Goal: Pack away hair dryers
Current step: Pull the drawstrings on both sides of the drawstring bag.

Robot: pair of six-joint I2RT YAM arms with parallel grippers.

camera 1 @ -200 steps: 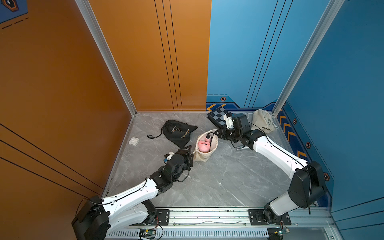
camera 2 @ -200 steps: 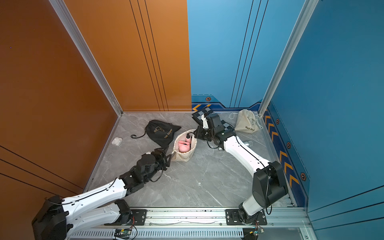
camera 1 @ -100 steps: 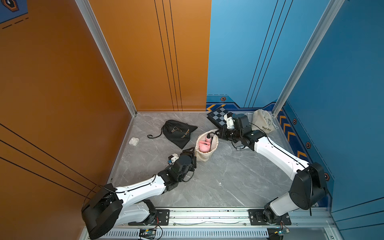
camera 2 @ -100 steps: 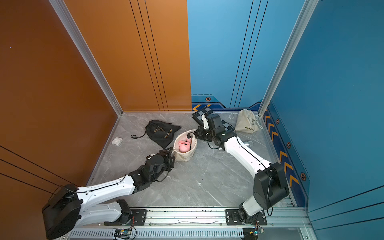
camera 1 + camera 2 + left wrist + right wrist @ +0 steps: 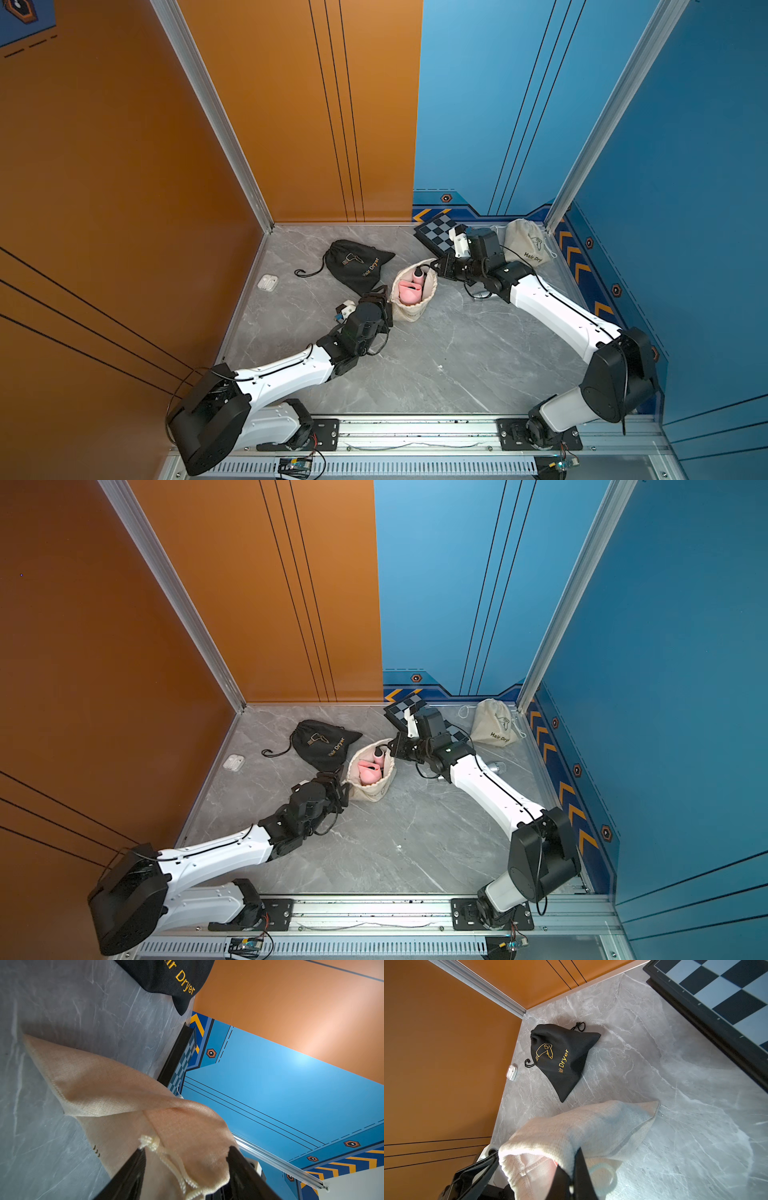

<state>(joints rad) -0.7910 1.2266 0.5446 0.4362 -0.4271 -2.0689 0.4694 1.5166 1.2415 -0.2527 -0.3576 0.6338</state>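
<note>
Inside open beige cloth drawstring bag (image 5: 409,313): pale pink folding hair dryer (image 5: 409,291). Clamped on bag's rim, right gripper (image 5: 437,266); at bag's opposite rim, left gripper (image 5: 187,1153), jaws apart, straddling cloth.

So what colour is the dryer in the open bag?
The dryer is pale pink, clearest in a top view.

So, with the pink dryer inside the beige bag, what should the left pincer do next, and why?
Probably close the left pincer on the drawstring. Its jaws stand open either side of the knotted cord at the rim of the beige bag, the right pincer is shut on the far rim, and the pink dryer lies inside the open mouth, so cinching seems due.
</note>
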